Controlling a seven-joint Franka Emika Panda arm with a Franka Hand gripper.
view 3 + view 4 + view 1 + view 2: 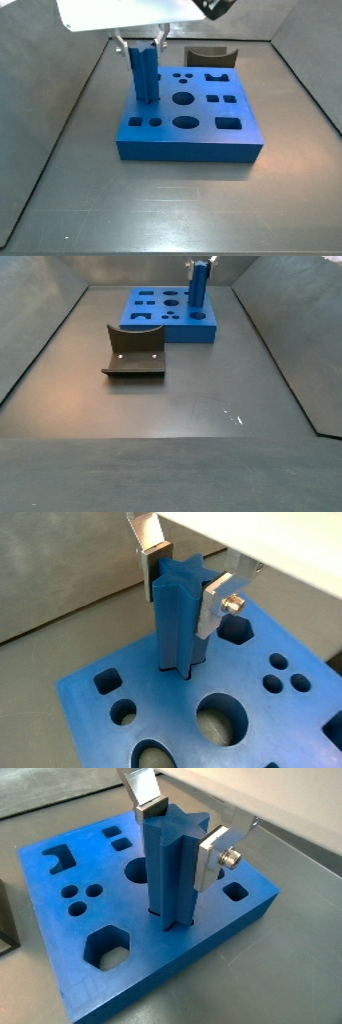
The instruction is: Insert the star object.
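Note:
The star object (177,622), a tall blue ridged peg, stands upright with its lower end in a hole of the flat blue block (274,727). My gripper (181,594) is above the block, with its silver fingers pressed on either side of the peg's top. Both wrist views show this; the peg (171,873), the gripper (177,840) and the block (160,958) show in the second one. In both side views the peg (143,75) (197,291) rises near the middle of one edge of the block (187,150) (167,334), with the gripper (142,45) over it.
A dark grey curved piece (210,55) (134,351) lies on the floor beside the block. The block has several other shaped holes. Sloping grey walls enclose the floor on all sides.

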